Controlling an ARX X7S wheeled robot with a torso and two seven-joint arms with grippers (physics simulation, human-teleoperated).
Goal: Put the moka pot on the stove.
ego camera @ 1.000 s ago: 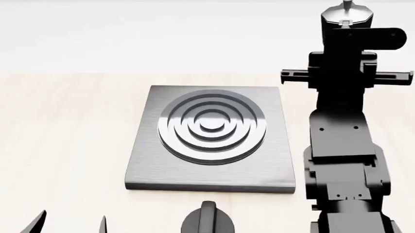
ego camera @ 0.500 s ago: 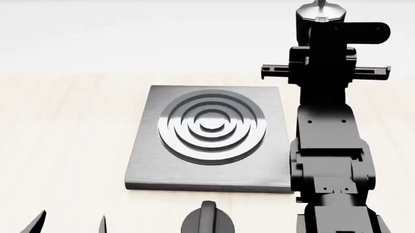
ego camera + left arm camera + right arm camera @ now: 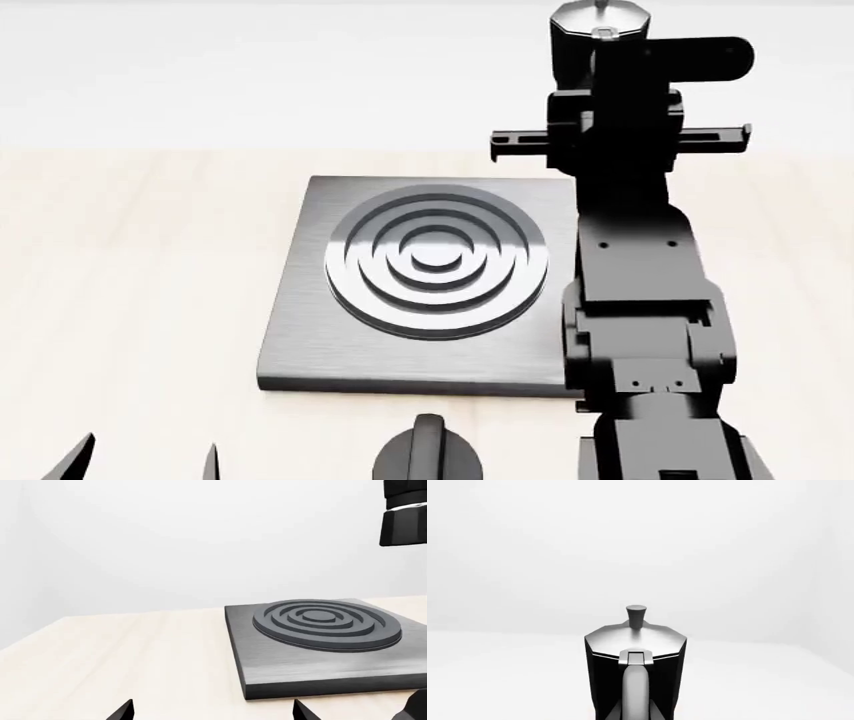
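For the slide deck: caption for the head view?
Right arm carries the moka pot above the table, beside the stove.

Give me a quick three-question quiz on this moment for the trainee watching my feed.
1. True or false: the moka pot already rests on the stove.
2. Which arm carries the pot: A left, B right?
3. Fill in: the black knob lies between the robot and the ____.

Key: 1 false, the burner is bare. 2 B, the pot shows in the right wrist view, handle toward the camera. 3 stove.
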